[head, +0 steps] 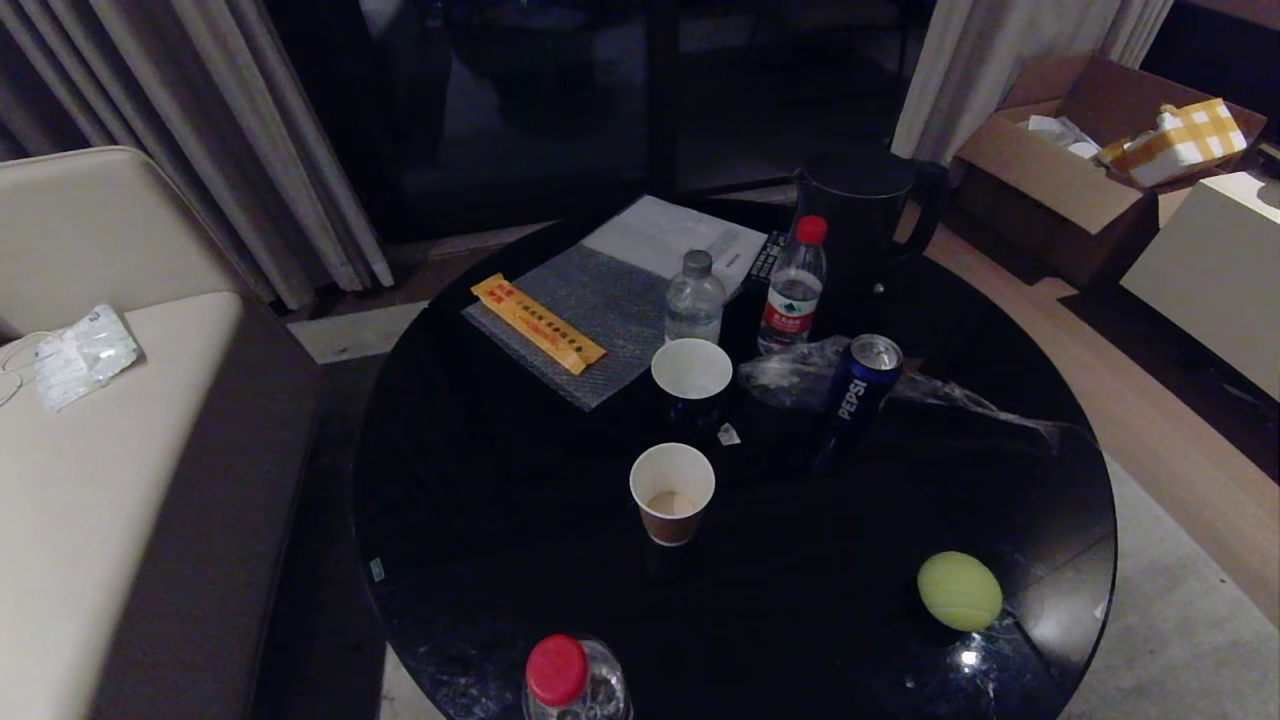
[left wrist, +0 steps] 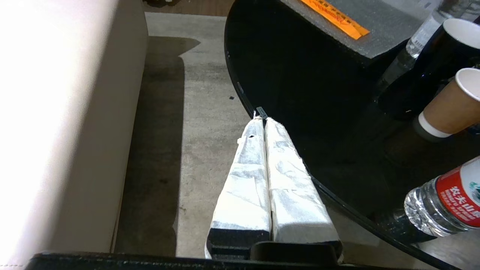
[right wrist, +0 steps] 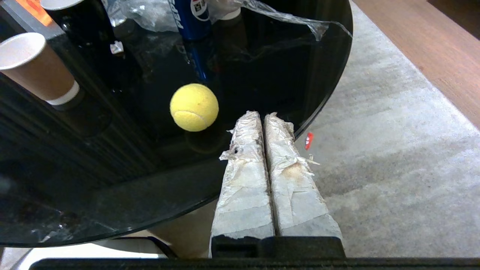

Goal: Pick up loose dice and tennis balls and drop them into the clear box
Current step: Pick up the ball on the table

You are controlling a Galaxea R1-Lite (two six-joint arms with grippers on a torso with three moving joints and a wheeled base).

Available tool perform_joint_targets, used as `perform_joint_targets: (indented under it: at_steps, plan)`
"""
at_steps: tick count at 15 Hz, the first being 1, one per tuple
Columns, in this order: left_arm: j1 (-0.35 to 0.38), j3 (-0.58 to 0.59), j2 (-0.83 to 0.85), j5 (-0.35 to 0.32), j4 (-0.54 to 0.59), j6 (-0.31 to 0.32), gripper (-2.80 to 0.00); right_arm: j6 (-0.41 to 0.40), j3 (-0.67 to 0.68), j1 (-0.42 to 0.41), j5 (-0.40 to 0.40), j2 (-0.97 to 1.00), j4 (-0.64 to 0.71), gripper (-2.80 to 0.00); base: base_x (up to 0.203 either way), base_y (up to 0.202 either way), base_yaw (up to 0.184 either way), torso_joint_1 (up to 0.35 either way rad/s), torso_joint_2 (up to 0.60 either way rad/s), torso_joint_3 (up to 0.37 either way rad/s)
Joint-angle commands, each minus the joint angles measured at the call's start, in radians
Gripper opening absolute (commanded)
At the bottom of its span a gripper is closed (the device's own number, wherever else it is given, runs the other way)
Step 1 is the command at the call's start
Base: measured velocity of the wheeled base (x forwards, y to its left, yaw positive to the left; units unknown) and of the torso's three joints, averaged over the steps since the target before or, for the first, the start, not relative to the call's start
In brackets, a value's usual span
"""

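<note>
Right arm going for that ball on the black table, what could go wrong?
1. The tennis ball lies near the edge of the round black table; a nudge could roll it onto the floor.
2. The right tool is shut beside the ball and must open first.
3. The Pepsi can and brown paper cup stand nearby; a sweep might tip them.
4. No clear box shows in any view.

1. This looks like a sitting room in a home or hotel.
2. A soft sofa [head: 110,430] stands beside a round black counter [head: 500,520].
3. Long curtains [head: 240,150] hang by a dark window.
4. Paper cups [head: 672,492], water bottles [head: 792,285] and a soda can [head: 860,385] stand on the counter.
5. An open cardboard box [head: 1060,170] sits on the wood floor.
</note>
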Motion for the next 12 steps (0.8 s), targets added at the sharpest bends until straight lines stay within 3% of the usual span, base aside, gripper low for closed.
perform_joint_targets:
  at_steps: [1,5,8,12]
  plan:
    - [0.000,0.002,0.000,0.000,-0.001,0.003,-2.80,-0.002,0.008,0.000,0.002,0.001,0.001,-2.80,0.000,0.000,0.000,0.006,0.00,-0.068]
    - [0.000,0.002,0.001,0.000,-0.001,0.002,-2.80,0.000,-0.069,0.000,0.003,0.041,0.037,-2.80,0.000,0.000,0.000,0.001,0.00,-0.010]
    - [0.000,0.002,0.001,0.000,-0.001,0.002,-2.80,0.029,-0.228,0.002,0.059,0.263,0.143,-2.80,0.000,0.000,0.000,0.000,0.00,0.000]
    - [0.000,0.002,0.000,0.000,-0.001,0.002,-2.80,0.074,-0.310,0.006,0.171,0.617,0.151,-2.80,0.000,0.000,0.000,0.000,0.00,0.000]
